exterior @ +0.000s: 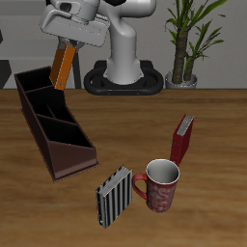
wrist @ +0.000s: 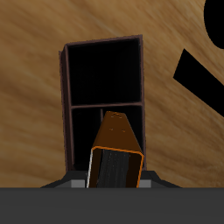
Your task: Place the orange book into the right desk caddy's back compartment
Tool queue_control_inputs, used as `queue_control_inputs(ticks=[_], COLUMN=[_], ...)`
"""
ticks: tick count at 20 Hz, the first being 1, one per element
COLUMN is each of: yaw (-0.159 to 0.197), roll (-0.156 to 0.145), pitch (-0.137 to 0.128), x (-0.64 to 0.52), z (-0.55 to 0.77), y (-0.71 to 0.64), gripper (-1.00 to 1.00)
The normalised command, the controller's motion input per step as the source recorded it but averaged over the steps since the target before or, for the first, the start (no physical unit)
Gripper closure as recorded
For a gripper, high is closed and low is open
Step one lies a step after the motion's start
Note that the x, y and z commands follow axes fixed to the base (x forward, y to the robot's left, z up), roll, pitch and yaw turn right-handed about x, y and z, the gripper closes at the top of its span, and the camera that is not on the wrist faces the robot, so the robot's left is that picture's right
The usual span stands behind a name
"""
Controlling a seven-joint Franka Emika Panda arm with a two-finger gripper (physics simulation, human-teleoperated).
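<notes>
My gripper (exterior: 69, 41) is shut on the orange book (exterior: 63, 66) and holds it tilted in the air above the far end of the right desk caddy (exterior: 60, 135). The caddy is a long dark brown box with dividers, running from the table's back toward its front. Its tall-walled back compartment (exterior: 30, 87) lies just below and beside the book's lower end, and the book does not touch it. In the wrist view the orange book (wrist: 116, 150) hangs over the caddy (wrist: 65, 105), with a dark open end slot (wrist: 105, 72) beyond the book's tip.
A dark red book (exterior: 182, 137) stands upright across the table from the caddy. A black-and-white striped book (exterior: 114, 198) and a red patterned mug (exterior: 160, 184) stand near the front edge. A potted plant (exterior: 190, 39) is behind the table.
</notes>
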Motion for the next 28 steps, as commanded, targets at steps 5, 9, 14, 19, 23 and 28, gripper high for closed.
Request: queue_control_inputs(ticks=[5,9,14,19,23,28], yaw=[0.005,-0.002,-0.01,-0.036,-0.011,-0.017], roll=[-0.003,-0.01,-0.005,-0.015,-0.016,-0.016], pitch=[0.021,0.012,0.004,0.001,-0.008,0.001], x=[0.07,0.04,0.01,0.01,0.06,0.06], z=[-0.16,-0.1,-0.07,-0.01,-0.01,-0.06], y=[-0.04,-0.09,-0.05,-0.13,-0.1,-0.1], gripper=[1.0,1.0,1.0,1.0,1.0,1.0])
